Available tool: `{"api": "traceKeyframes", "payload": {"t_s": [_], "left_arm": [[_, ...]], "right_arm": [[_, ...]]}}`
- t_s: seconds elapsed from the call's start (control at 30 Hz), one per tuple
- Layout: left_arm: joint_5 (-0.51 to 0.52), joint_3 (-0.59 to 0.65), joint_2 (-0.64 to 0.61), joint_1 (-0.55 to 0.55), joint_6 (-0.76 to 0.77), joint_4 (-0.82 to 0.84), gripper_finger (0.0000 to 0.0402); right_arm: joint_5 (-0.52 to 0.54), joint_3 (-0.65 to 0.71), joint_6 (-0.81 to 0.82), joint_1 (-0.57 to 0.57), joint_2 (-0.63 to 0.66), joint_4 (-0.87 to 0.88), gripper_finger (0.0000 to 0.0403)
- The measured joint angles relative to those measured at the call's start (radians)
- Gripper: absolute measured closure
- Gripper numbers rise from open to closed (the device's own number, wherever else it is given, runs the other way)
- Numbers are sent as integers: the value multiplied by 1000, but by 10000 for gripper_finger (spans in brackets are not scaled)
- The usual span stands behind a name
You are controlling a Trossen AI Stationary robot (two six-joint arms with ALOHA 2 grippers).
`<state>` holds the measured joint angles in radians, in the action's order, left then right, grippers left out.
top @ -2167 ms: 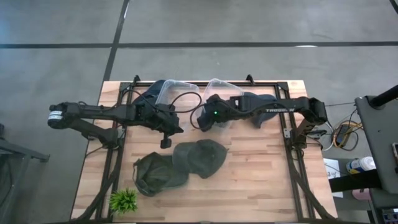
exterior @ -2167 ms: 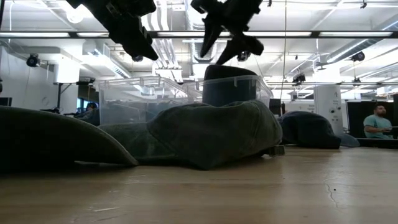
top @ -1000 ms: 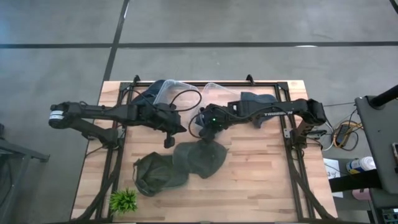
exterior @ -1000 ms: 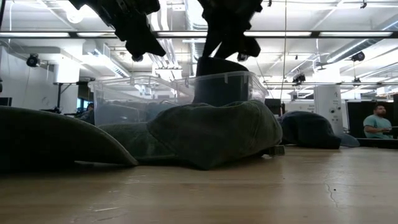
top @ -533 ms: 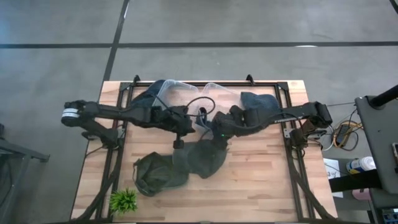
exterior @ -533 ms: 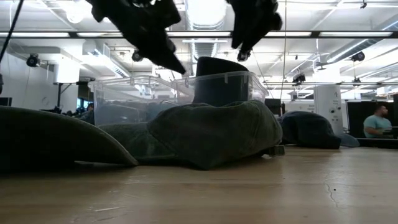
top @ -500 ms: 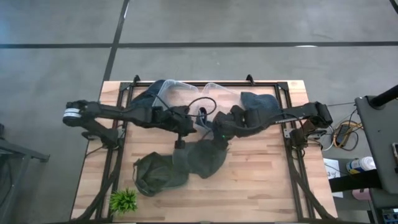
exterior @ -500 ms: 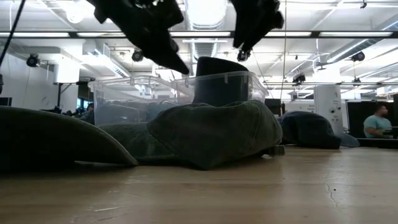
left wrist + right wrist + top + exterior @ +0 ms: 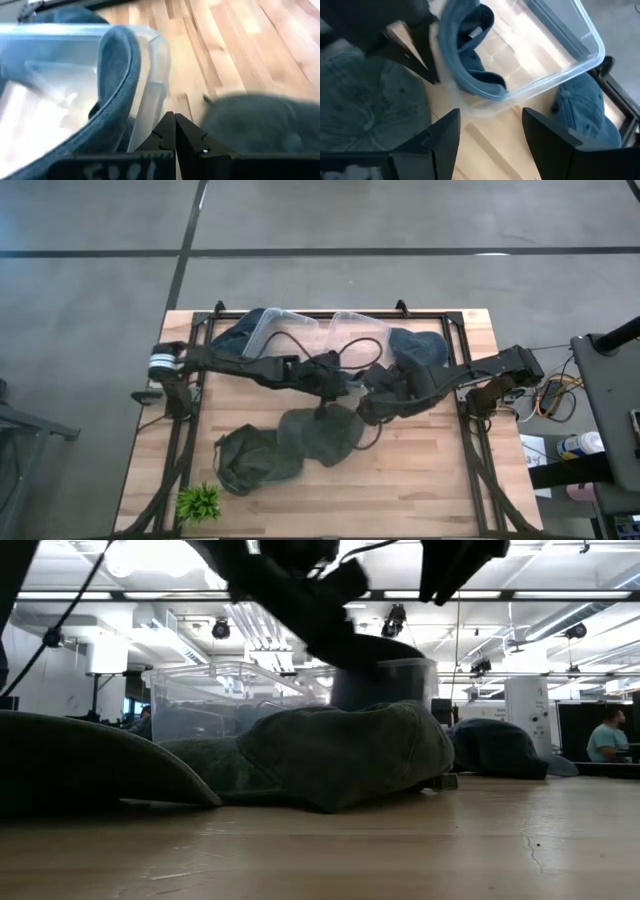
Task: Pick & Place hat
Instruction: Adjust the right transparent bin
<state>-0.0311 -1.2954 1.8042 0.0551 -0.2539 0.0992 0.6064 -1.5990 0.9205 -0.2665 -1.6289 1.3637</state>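
A green hat (image 9: 322,435) (image 9: 350,750) lies crown up in the middle of the table. A second green hat (image 9: 255,460) rests against its left side. My left gripper (image 9: 322,412) (image 9: 174,125) is shut and hangs just above the first green hat, beside a clear bin (image 9: 580,45). A blue hat (image 9: 470,55) (image 9: 115,75) sits in that bin, partly draped over its rim. My right gripper (image 9: 372,408) (image 9: 492,135) is open and held high, right of the left gripper, over the table between the bin and the green hat (image 9: 365,105).
A second clear bin (image 9: 285,325) stands at the far edge with a blue hat (image 9: 243,332) beside it. Another blue hat (image 9: 420,345) (image 9: 585,110) lies right of the bins. A small green plant (image 9: 198,502) stands at the near left corner. People show in the room beyond.
My left gripper has swung toward the table's right, from left of the green hat to above it, staying shut. My right gripper has drawn back from over the bin toward the near right, staying open. The hats on the table have kept their places.
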Motion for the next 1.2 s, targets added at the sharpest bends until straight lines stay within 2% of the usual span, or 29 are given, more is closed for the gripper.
{"api": "traceKeyframes", "payload": {"t_s": [0.23,0.33,0.47,0.57,0.67,0.8,0.93,1.1,1.2], "left_arm": [[-63,-224,135,1,1,12,401],[-64,-295,134,-4,0,125,401],[-61,-309,47,-5,-31,360,401],[-54,-265,-46,-5,-44,521,401],[-29,-154,-141,2,-38,523,401],[62,38,-247,26,-34,378,401],[76,194,-300,52,-20,216,401],[74,259,-309,70,-14,109,401],[74,260,-281,71,-27,49,401]], "right_arm": [[24,0,93,-32,12,116,195],[26,0,125,-35,31,136,195],[49,0,107,-35,58,142,195],[53,8,82,-23,76,138,195],[52,44,84,13,92,57,199],[46,143,126,75,112,-156,217],[29,237,205,115,108,-285,239],[62,330,368,121,108,-374,275],[54,367,351,121,107,-497,294]]}}
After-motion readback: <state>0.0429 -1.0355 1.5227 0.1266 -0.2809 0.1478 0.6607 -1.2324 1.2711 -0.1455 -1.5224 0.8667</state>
